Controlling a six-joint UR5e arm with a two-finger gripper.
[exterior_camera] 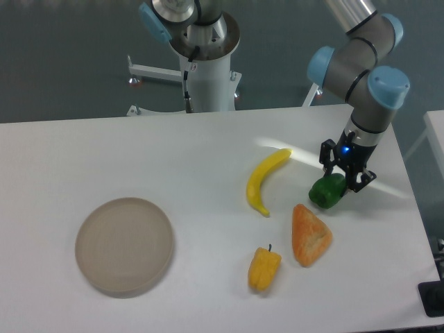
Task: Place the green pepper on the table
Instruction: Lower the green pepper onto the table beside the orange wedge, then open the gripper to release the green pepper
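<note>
The white table (139,149) is filling most of the view, smooth and matte, with its right edge showing. A bright streak of light is lying across it at the right, running from beside the banana toward the right edge. Behind the far edge, a dull grey-green floor is showing, with the white arm base and its flat white feet standing there.

The arm is reaching in from the upper right, grey tubes with pale blue joint caps, and a small blue light is glowing on the wrist. The gripper (338,182) is pointing down at the right side of the table; its black fingers are closing on the green pepper (327,191) from either side. The pepper is sitting low at the table surface; whether it is touching or just above cannot be told.

The yellow banana (266,181) is lying left of the pepper. The orange wedge (311,234) is lying just nearer than the pepper, apart from it. The yellow pepper (264,269) is lying near the front edge. The round beige plate (124,245) is sitting well apart at the near left.
</note>
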